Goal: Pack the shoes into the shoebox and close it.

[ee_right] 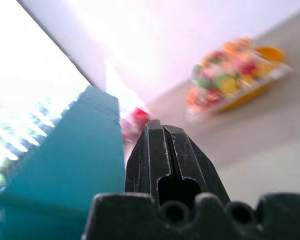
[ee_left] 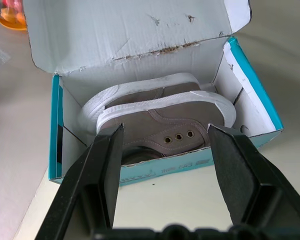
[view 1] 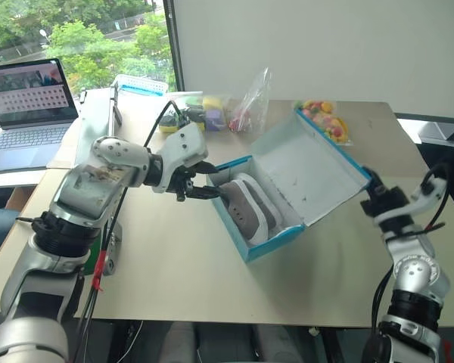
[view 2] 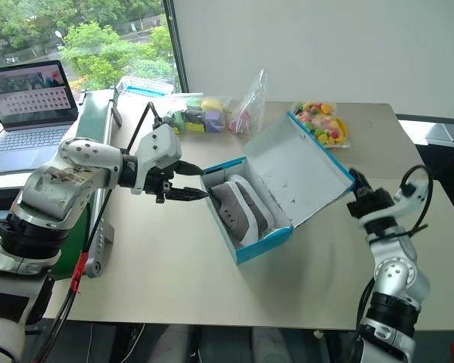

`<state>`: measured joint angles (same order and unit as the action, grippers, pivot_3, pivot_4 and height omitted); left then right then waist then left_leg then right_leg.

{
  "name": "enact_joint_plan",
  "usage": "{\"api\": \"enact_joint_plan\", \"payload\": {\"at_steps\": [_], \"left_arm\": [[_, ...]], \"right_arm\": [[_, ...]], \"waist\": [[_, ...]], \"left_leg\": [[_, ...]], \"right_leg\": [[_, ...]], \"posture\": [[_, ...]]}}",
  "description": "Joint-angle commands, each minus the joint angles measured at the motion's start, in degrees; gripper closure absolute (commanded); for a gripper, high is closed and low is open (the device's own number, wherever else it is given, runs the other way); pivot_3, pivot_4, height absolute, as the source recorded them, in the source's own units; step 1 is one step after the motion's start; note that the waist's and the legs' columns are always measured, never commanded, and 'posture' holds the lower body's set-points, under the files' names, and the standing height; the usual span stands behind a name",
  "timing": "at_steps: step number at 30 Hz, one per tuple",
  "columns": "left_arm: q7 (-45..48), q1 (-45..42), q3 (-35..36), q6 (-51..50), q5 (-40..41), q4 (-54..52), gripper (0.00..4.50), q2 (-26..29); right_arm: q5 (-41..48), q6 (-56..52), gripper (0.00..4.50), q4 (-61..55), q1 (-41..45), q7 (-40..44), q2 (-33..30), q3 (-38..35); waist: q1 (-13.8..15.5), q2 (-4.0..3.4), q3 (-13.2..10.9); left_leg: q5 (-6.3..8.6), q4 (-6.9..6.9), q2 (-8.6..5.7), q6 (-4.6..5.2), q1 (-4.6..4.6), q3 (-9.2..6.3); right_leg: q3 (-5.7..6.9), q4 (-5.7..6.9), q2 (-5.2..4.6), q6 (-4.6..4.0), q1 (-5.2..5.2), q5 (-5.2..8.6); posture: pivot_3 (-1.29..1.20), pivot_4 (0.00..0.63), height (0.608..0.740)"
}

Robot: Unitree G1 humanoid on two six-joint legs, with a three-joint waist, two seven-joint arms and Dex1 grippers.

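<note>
Two shoes (ee_left: 160, 120) lie side by side inside the shoebox (view 1: 246, 242) on the bench (view 1: 181, 280), lid (view 1: 310, 170) tilted back. Left gripper (view 1: 204, 181), jaws parted and empty, hovers at the box's left side. Right gripper (view 1: 377, 189), jaws shut and empty, seems just behind the lid's outer edge, nearer for closing.

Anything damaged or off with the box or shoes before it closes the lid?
The bright blue cardboard shoebox has a torn, scuffed crease along the hinge of its white inner lid, with a few dark nicks above it. The grey-taupe sneakers with white soles lie inside on their sides, not spilling over the rim.
</note>
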<state>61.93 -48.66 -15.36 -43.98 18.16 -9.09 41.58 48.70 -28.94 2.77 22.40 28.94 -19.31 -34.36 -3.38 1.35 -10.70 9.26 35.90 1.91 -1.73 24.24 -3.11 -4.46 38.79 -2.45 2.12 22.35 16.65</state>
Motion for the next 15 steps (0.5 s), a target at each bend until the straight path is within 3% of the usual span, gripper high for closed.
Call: {"api": "enact_joint_plan", "payload": {"at_steps": [1, 15], "left_arm": [[-0.7, -1.3, 1.3, 1.0, -0.7, -0.3, 1.65, -0.1], [-3.0, -0.5, 2.5, 2.0, -1.5, 0.3, 1.65, 0.0]], "right_arm": [[4.1, -4.2, 4.48, -5.4, 1.5, -0.1, -1.0, 3.0], [17.9, -21.3, 4.48, -14.2, 1.8, 0.9, -5.7, 11.1]], "waist": [[0.0, 0.00, 0.0], [-0.4, 0.01, 0.0]], "left_leg": [[0.00, 0.00, 0.00, 0.00, 0.00, -0.01], [0.00, 0.00, 0.01, 0.00, 0.01, -0.01]], "right_leg": [[0.01, 0.00, 0.00, 0.00, 0.00, 0.00], [0.01, -0.02, 0.00, 0.01, -0.01, 0.01]], "posture": [[0.00, 0.150, 0.740], [0.00, 0.150, 0.740]]}}
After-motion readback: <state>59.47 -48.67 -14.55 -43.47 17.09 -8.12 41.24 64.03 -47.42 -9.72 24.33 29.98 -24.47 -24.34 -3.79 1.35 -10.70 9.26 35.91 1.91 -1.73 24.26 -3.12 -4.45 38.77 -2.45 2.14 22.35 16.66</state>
